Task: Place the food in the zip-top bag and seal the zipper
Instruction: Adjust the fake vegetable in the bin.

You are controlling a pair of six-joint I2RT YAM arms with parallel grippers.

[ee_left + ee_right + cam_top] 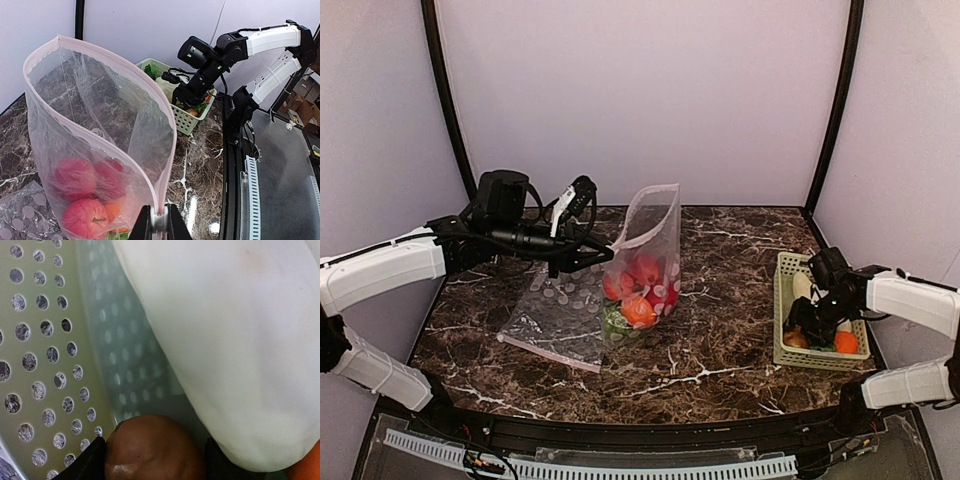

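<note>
Several foods bagged: red apples (75, 177), an orange one and greens sit in the zip-top bag (645, 255), upright, well apart from basket (782, 310).
Zipper (167, 165): unsealed, mouth gaping.
Left gripper (159, 222): pinched tight on bag's mouth edge.
Right gripper (155, 460): inside basket, fingers straddling brown potato (152, 440); grip unclear.
Remaining: potato, white radish (225, 340), another orange item, more greens, sealing.

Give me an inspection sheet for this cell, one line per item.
Surface: dark veined marble table.
Job's things: zip-top bag upright, mouth open, apples inside; radish, potato, orange item and greens in basket.
Clutter: second bag lying flat left of it.
Grippers: left gripper shut on zipper edge; right gripper straddles potato, grip unclear.
Cables: black lead over left wrist.
Surroundings: pale walls, black posts.
</note>
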